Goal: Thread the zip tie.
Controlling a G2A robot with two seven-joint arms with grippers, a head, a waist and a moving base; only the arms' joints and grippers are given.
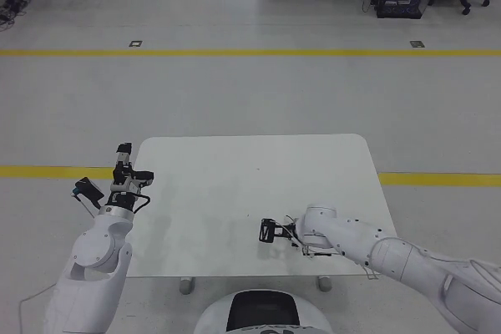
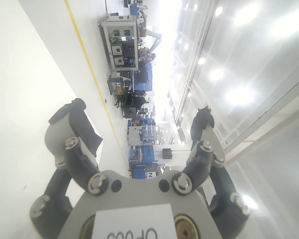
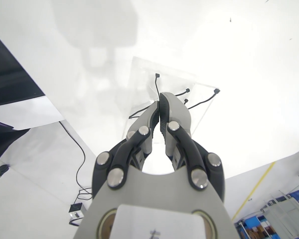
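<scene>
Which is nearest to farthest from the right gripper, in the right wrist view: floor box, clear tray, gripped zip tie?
1. Zip tie, pinched in the right gripper.
2. Clear tray, lying just beyond it.
3. Floor box, below the table.

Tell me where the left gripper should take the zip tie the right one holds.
Probably take the zip tie on the short strap just under its head, coming in from beyond the tips of the right gripper: that stretch stands clear of the shut fingers. The left gripper is open.
</scene>
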